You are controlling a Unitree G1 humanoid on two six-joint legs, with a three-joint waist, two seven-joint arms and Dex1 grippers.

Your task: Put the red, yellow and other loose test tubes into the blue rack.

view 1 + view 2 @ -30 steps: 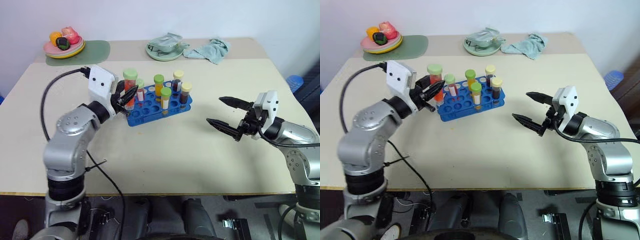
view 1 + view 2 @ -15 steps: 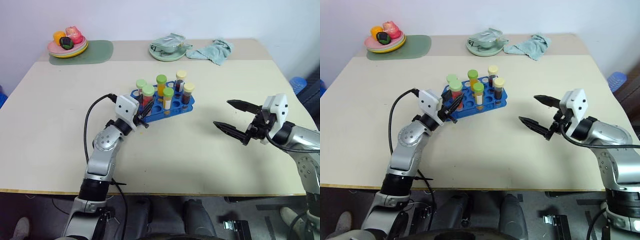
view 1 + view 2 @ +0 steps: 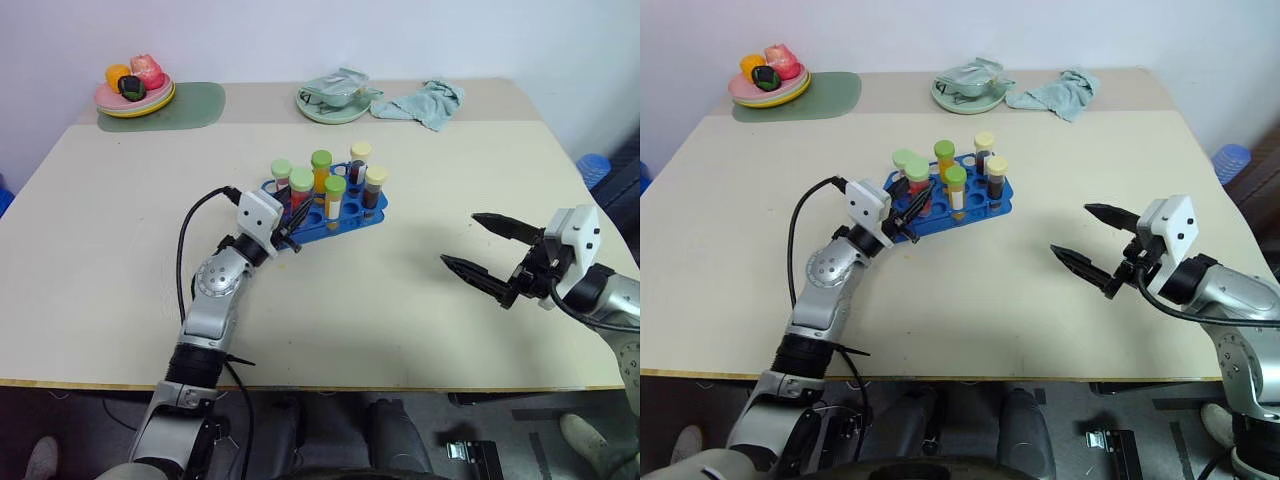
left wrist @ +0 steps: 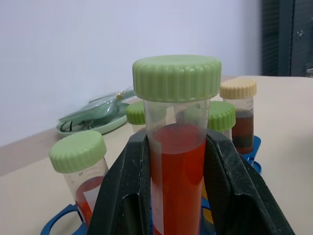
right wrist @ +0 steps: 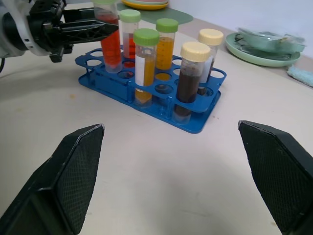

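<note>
From the head views, the red-liquid tube (image 3: 300,192) is being clamped upright by the left gripper (image 3: 288,222) over the blue rack's (image 3: 345,215) near-left corner. In the left wrist view, its pale green cap (image 4: 176,78) is being shown above both fingers (image 4: 126,191). In the right wrist view, the right gripper (image 5: 178,176) is being held wide apart and empty, near and right of the rack.

wall (image 3: 300,30): plain pale, behind the far edge | bench (image 3: 400,320): beige top, second beige bench (image 3: 260,98) butted against its far side | floor (image 3: 330,430): dark, under the near edge | far right: blue object (image 3: 592,165) by the bench corner | light: even
</note>
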